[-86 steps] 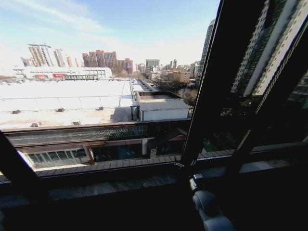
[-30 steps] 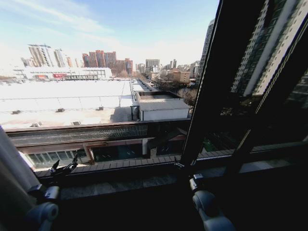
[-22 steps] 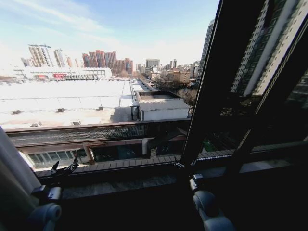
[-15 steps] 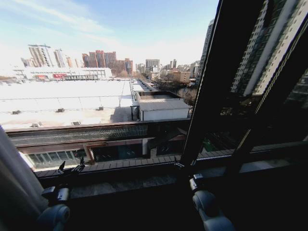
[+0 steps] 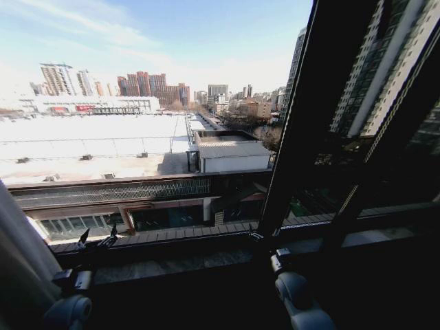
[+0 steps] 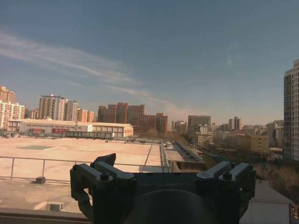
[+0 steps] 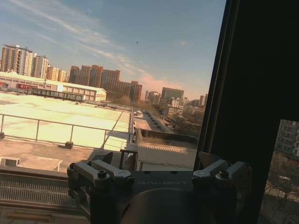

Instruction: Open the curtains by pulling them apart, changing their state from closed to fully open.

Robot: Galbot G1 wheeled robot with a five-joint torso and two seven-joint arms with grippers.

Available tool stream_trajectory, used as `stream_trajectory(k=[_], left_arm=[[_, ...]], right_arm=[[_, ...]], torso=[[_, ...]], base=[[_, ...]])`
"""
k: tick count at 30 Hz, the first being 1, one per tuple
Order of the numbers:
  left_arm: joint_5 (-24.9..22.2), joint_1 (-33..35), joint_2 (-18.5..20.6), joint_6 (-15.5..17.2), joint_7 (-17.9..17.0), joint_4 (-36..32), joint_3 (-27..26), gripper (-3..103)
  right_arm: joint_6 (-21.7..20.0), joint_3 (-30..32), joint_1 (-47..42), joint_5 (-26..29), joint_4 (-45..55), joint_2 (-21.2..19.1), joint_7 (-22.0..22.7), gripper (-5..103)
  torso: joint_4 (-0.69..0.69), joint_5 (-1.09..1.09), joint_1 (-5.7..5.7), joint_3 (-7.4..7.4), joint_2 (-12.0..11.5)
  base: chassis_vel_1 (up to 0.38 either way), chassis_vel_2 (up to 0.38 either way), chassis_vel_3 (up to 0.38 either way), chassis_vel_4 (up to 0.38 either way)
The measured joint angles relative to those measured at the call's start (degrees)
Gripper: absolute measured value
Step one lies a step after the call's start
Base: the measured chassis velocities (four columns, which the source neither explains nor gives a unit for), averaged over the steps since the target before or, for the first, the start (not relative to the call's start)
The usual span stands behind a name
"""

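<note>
You're looking out through a large window [image 5: 151, 124] at bright daylight: blue sky with thin cloud in the upper left, a pale flat rooftop [image 5: 89, 137] at left-centre, and distant tower blocks on the horizon. A thick black window frame bar [image 5: 302, 117] slants across the right, with a dark sill [image 5: 172, 265] along the bottom.

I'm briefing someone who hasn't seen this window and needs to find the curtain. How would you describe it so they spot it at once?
Start from the big window with its black frame bars, then follow the sill to the lower left corner of the head view. There the curtain hangs bunched aside, just left of the left hand. It is the only pale, soft, pleated thing among dark rigid bars.
</note>
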Motion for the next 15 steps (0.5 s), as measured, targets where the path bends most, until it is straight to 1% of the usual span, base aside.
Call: stream_trajectory(k=[3,6,15], left_arm=[[-0.3,0.1,0.0,0.4,0.3,0.0,-0.2,100],[-0.4,0.0,-0.1,0.7,-0.3,-0.1,-0.3,100],[-0.4,-0.1,-0.1,0.8,-0.6,-0.2,-0.3,100]], right_arm=[[0.0,0.0,0.0,0.0,0.0,0.0,0.0,100],[0.0,0.0,0.0,0.0,0.0,0.0,0.0,100],[0.0,0.0,0.0,0.0,0.0,0.0,0.0,100]], torso=[[0.00,0.00,0.00,0.00,0.0],[0.00,0.00,0.00,0.00,0.0],[0.00,0.00,0.00,0.00,0.0]], base=[[0.000,0.000,0.000,0.000],[0.000,0.000,0.000,0.000],[0.000,0.000,0.000,0.000]])
